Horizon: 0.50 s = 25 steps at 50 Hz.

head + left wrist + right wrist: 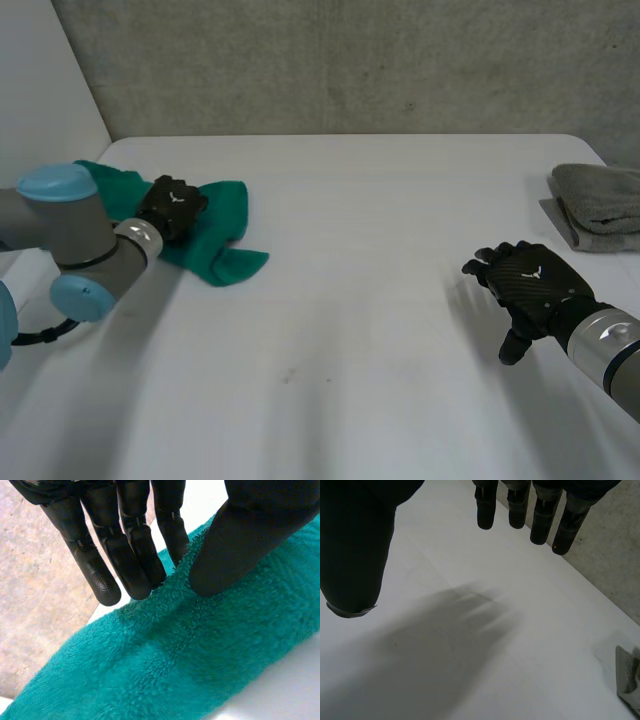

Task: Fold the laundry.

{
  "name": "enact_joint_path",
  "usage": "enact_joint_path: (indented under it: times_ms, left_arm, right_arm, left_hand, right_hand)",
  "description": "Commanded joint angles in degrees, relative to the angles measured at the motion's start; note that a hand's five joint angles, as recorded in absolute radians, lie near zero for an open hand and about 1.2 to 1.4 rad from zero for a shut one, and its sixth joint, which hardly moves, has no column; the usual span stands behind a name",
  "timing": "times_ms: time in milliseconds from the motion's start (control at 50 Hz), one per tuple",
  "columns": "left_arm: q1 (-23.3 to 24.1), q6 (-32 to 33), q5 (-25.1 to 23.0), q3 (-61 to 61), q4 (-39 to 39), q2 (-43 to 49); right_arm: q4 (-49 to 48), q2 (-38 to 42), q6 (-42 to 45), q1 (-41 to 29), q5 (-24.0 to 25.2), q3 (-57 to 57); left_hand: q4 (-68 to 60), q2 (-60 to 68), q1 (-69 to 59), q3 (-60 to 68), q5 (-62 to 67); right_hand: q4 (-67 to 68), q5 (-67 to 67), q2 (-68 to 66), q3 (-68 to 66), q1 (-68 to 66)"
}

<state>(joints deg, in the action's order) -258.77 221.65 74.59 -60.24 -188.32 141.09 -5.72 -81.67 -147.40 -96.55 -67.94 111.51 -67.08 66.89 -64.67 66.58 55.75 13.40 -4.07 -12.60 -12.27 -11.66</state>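
Observation:
A crumpled green towel (pixel 215 238) lies at the table's far left. My left hand (pixel 172 205) rests on its middle. In the left wrist view the fingers (pixel 131 560) and the thumb (pixel 235 545) come together on a raised ridge of the green towel (pixel 175 655) and pinch its pile between them. My right hand (pixel 530 282) hovers over bare table at the near right, far from the towel. Its fingers (pixel 540 515) are straight and spread, the thumb (pixel 352 555) stands wide, and nothing is in it.
A folded grey towel (pixel 602 200) sits at the table's right edge, just beyond my right hand; its corner (pixel 630 680) also appears in the right wrist view. The white table (pixel 350 300) stretches between the two hands. A concrete wall stands behind.

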Motion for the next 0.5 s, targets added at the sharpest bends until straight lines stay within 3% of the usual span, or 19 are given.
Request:
enact_joint_path:
  times_ms: [20,200,260,280,500]
  left_arm:
    - [3.7,-3.6,0.4,-0.4,0.1,-1.5]
    - [6.8,-6.5,0.6,-1.1,-0.2,-7.4]
    - [6.3,-6.2,0.6,-2.1,0.1,-8.2]
    - [6.3,-5.9,0.6,-3.2,0.2,-8.5]
    - [2.6,0.6,0.3,-6.5,2.9,-7.5]
  right_arm:
    - [0.0,-0.1,0.0,0.2,0.1,0.1]
    - [-0.1,-0.1,0.0,0.3,0.2,0.2]
    - [0.0,-0.1,0.0,0.4,0.2,0.2]
    - [0.0,-0.1,0.0,0.4,0.2,0.2]
    - [-0.4,-0.1,0.0,0.3,0.2,0.1]
  left_hand:
    - [-12.9,13.1,-15.3,13.4,14.2]
    - [-12.4,12.6,-14.9,12.9,13.8]
    - [36.4,-36.2,34.0,-35.9,-35.0]
    - [42.7,-42.5,40.3,-42.2,-41.3]
    - [45.6,-45.4,43.2,-45.1,-44.3]
  right_hand:
    - [-3.4,4.1,2.6,2.3,1.7]
    - [-3.4,4.1,2.6,2.3,1.7]
    - [-3.4,4.1,2.6,2.3,1.7]
    - [-3.4,4.1,2.6,2.3,1.7]
    - [-3.4,4.1,2.6,2.3,1.7]
